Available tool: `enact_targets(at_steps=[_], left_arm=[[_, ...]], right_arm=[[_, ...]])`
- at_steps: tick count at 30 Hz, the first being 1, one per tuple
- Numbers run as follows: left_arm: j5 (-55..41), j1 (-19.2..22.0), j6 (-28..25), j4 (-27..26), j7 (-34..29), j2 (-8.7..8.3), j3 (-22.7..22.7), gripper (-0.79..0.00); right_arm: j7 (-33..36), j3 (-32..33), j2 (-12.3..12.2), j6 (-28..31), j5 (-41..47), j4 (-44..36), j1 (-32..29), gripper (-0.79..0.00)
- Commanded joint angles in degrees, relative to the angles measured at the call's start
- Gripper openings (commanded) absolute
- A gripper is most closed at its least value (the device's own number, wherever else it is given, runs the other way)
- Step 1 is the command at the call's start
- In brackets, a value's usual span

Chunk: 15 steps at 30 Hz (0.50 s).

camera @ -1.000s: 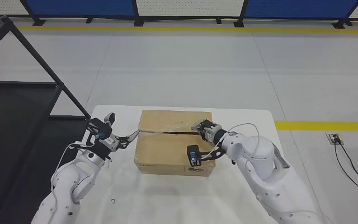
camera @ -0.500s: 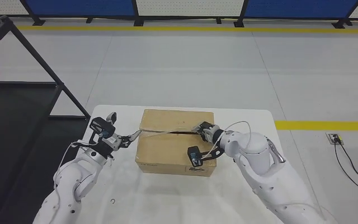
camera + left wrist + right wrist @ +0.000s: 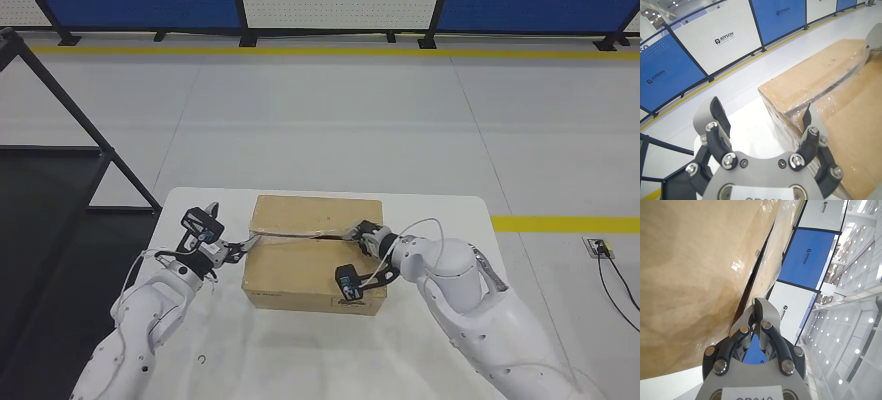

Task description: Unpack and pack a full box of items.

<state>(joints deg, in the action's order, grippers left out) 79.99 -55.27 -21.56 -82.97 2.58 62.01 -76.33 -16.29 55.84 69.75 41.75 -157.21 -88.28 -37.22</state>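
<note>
Left gripper (image 3: pixel 243 246): fingers spread wide, one tip touching the clear tape (image 3: pixel 821 105) at the left end of the cardboard box (image 3: pixel 300 268). Box sits in the middle of the table (image 3: pixel 230 205), flaps down, seam taped. Right gripper (image 3: pixel 350 232) at the seam's right end, fingers pressed together; can't tell if tape is pinched between them.

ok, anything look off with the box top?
Yes. The clear tape over the box's top seam is crinkled, and the seam gapes as a dark slit. Left claw open at one end, right claw shut at the other.
</note>
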Motion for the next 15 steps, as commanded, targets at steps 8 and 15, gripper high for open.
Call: enact_targets(at_steps=[8, 15], left_arm=[[0.0, 0.8, 0.2, 1.1, -0.3, 0.29, 0.7, 0.0], [-0.1, 1.1, 0.1, 1.4, -0.6, 0.45, 1.0, 0.0]], right_arm=[[-0.5, -0.6, -0.2, 0.1, -0.2, 0.4, 0.7, -0.646], [-0.2, -0.4, -0.4, 0.4, -0.3, -0.3, 0.5, -0.529]])
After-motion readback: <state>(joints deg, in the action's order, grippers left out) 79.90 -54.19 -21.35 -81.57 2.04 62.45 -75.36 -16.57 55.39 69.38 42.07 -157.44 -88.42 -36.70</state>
